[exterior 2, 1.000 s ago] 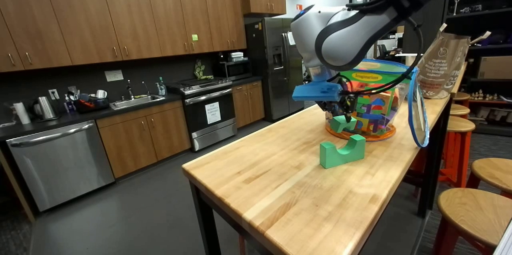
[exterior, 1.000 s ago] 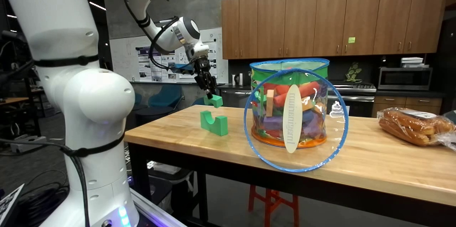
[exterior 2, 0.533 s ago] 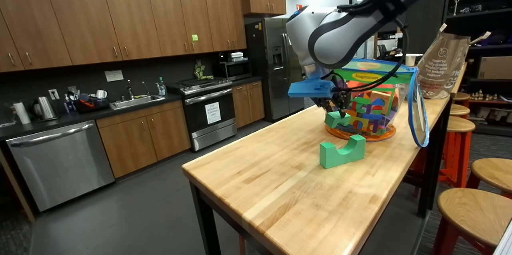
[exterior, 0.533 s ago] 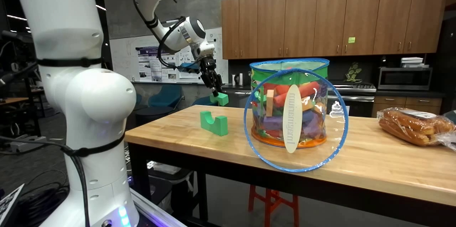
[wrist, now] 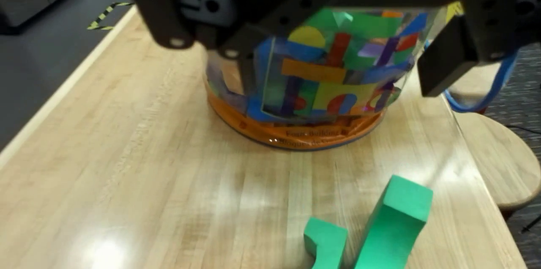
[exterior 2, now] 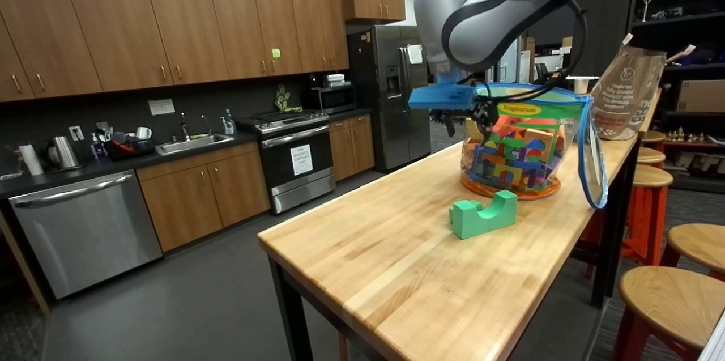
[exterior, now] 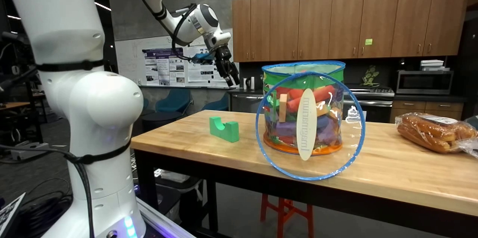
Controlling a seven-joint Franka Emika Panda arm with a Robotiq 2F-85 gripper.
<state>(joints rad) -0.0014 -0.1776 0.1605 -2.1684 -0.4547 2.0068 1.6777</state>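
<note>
My gripper is open, its two fingers wide apart with nothing between them. It hangs above the wooden table, in front of the clear block bag in the wrist view; in an exterior view the gripper tilts down toward the tabletop. Low in the wrist view lie two green blocks: a small green block and, just right of it, a larger green block with a curved cutout. The large green block stands cutout upward in both exterior views. The small green block shows only partly behind it.
The clear bag of coloured blocks stands on the table, its blue-rimmed lid hanging toward the table's edge. Packaged bread and a paper bag are also on the table. Stools stand alongside it.
The gripper held the small green block and moved sideways with it. Now it has let go and risen, and the small block rests beside the large one.
</note>
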